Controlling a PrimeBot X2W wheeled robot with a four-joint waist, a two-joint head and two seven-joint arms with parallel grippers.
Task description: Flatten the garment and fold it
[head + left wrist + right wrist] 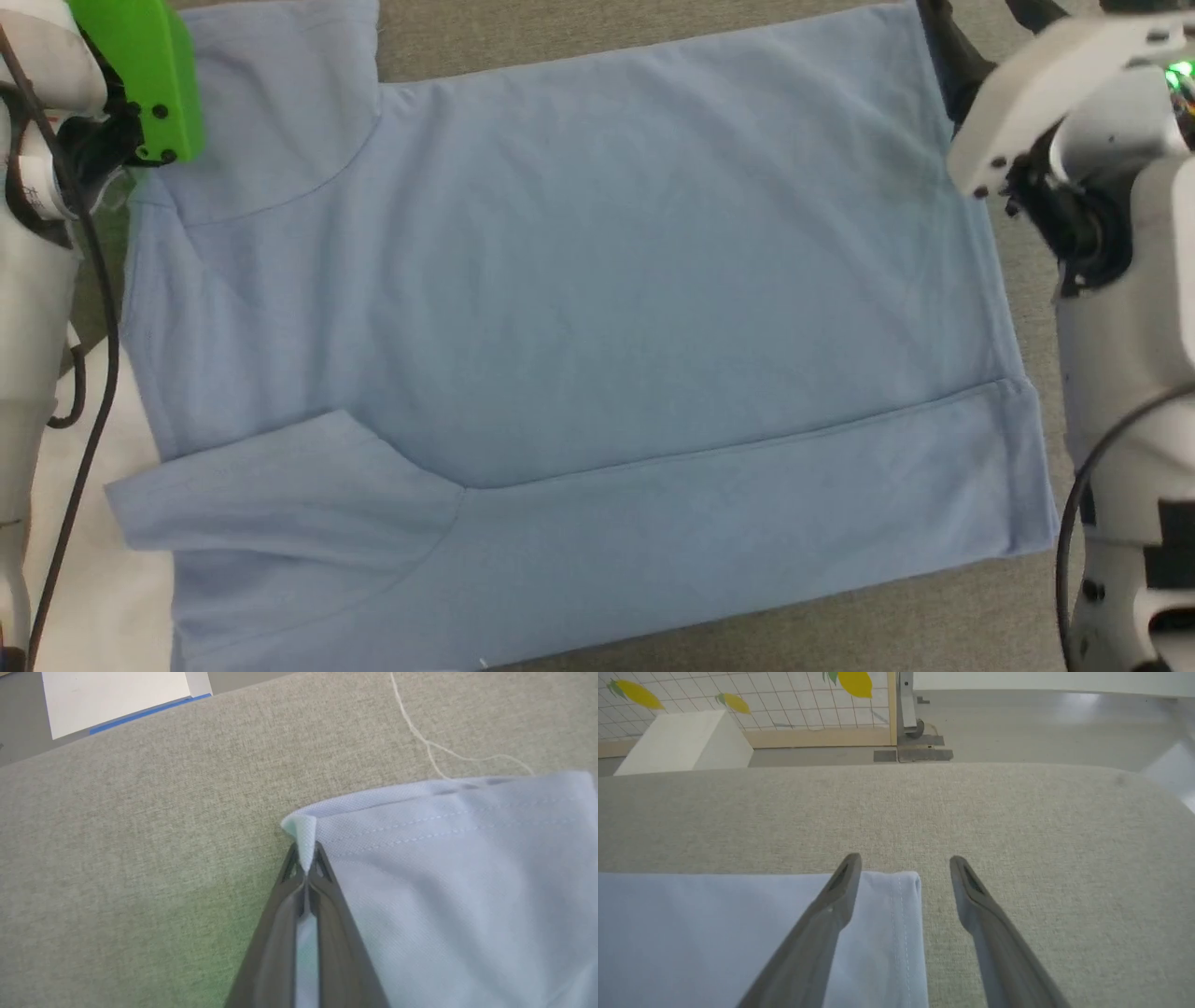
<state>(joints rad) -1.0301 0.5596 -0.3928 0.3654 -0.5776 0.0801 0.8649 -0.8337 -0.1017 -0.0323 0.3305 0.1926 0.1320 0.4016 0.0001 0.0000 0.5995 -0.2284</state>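
Observation:
The light blue garment [579, 280] lies spread flat on the beige fabric table [934, 616], plain side up. Its near long edge is folded over in a strip [747, 504], and one sleeve [280, 485] is folded in at the lower left. My left gripper [306, 868] is shut on a small pinch of a stitched corner of the garment [467, 868]; its green wrist cover [140, 75] sits at the shirt's upper left. My right gripper [904, 860] is open at the hem corner [896, 914], with one finger [831, 910] over the cloth and the other over bare table.
A loose white thread [434, 751] trails on the table beyond the held corner. A white box [686, 742] stands on the floor past the table's far edge, before a grid wall with yellow lemon shapes. A white panel with blue tape [117, 700] lies off the table.

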